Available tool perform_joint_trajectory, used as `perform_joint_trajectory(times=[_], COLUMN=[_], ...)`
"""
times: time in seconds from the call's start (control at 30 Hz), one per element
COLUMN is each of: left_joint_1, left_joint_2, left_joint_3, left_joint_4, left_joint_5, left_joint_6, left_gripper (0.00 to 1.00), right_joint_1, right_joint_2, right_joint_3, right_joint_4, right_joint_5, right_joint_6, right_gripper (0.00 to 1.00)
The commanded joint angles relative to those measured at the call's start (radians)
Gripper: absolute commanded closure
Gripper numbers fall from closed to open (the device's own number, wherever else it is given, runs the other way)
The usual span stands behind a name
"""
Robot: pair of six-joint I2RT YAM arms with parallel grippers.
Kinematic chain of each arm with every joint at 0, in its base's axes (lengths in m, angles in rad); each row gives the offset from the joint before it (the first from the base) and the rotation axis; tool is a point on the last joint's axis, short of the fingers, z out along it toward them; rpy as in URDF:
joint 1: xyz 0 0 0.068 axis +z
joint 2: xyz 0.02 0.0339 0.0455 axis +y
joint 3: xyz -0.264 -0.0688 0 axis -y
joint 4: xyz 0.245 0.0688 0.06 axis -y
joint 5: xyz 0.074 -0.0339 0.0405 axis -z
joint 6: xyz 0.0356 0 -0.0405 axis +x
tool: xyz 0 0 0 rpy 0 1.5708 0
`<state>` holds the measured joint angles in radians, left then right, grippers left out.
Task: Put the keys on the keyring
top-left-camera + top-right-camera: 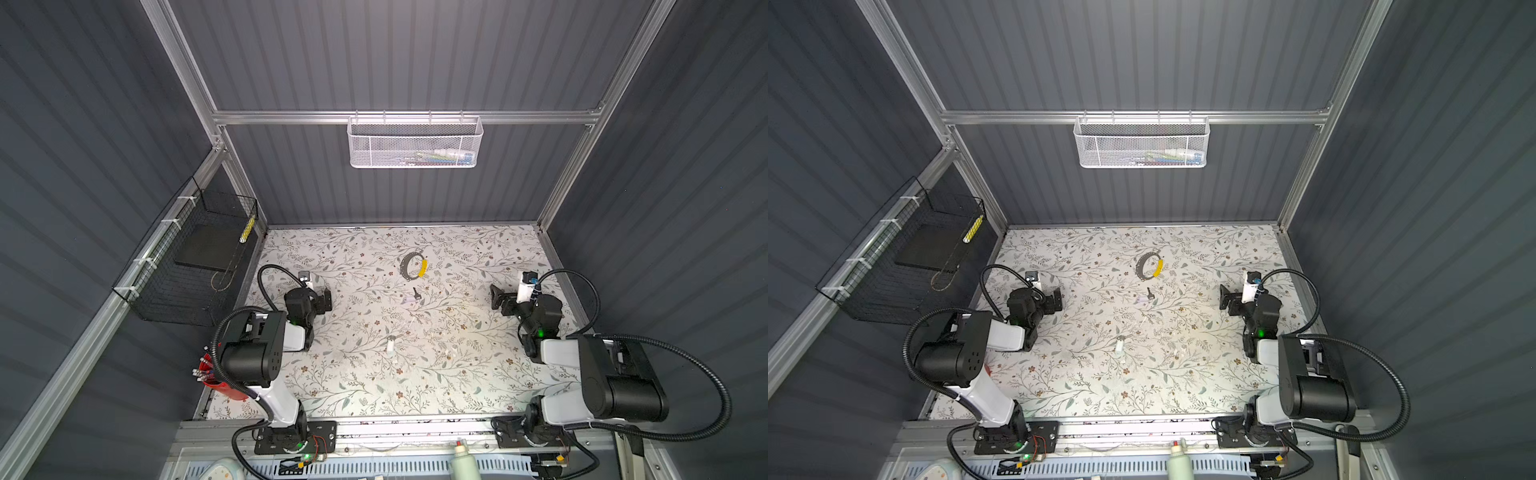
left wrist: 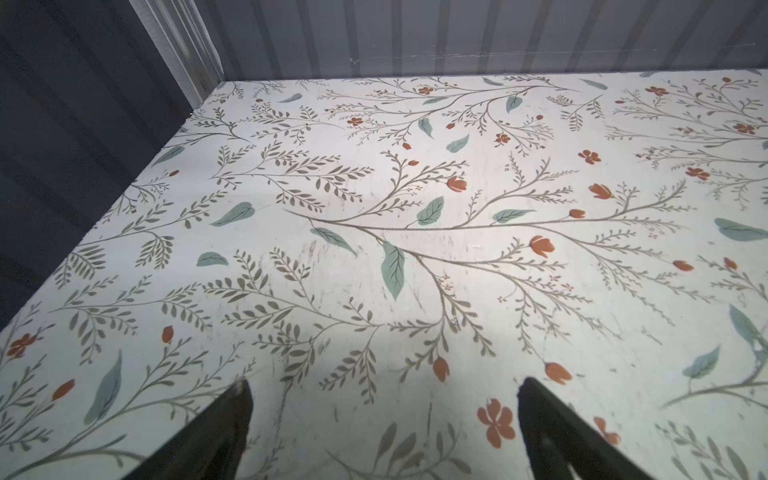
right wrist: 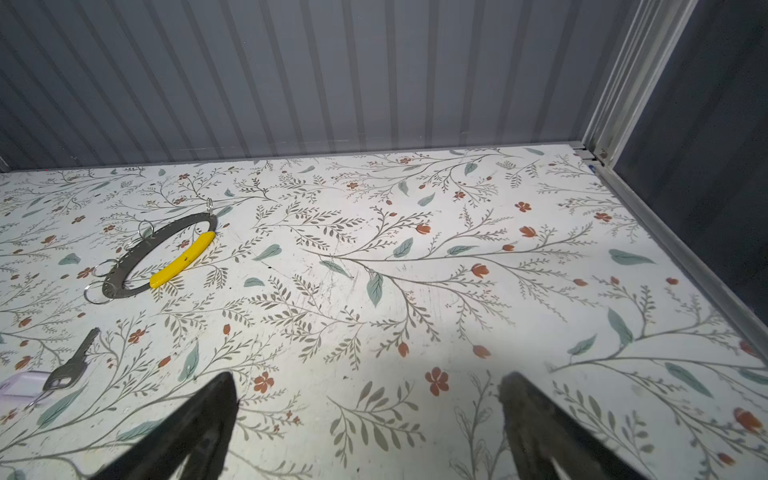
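Left gripper (image 1: 325, 300) and right gripper (image 1: 496, 297) both wide open; keys (image 1: 417, 293) and keyring (image 1: 404, 266) lie separate on the flowered table (image 1: 353, 386).

At the left side the left gripper hangs over the table, its fingers (image 2: 232, 419) far apart and nothing between them. More to the middle, a pale-headed key (image 1: 391, 343) lies alone on the near half of the table. Farther back, a key with a pale tag (image 1: 405, 300) and a black-headed key (image 1: 417, 293) lie just beside each other. Behind these two, touching no key, the keyring lies flat with its yellow segment (image 1: 422, 268) on the right side. The right wrist view shows small split rings (image 3: 99, 268) along its dark band. At the right side the right gripper has its fingers (image 3: 536, 419) equally far apart, holding nothing, well apart from the keyring.
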<state>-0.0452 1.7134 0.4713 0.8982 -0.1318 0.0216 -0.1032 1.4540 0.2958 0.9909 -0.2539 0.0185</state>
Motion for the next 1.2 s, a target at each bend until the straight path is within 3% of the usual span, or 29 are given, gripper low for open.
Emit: perform_joint_trajectory(times=[0.0,1.07,1.17], left_joint_1=[-0.005,-0.005,-0.005], left_joint_2=[0.004,0.0,-0.046], left_joint_3=[0.006,0.006,0.047], left_joint_4=[0.005,-0.004,-0.107], left_joint_5=[-0.009,-0.002,-0.06], left_joint_6=[-0.001,-0.002,-0.025], left_gripper=[0.0,0.0,0.0], right_joint_1=[-0.002,-0.007,-0.006], right_joint_2=[0.003,-0.007,-0.127], right_joint_3=[0.012,0.03,0.096], right_joint_4=[0.012,-0.021,-0.232], right_joint_5=[0.014,0.044,-0.027], right_joint_6=[0.0,0.02,-0.008], right_gripper=[0.01,0.01,0.01])
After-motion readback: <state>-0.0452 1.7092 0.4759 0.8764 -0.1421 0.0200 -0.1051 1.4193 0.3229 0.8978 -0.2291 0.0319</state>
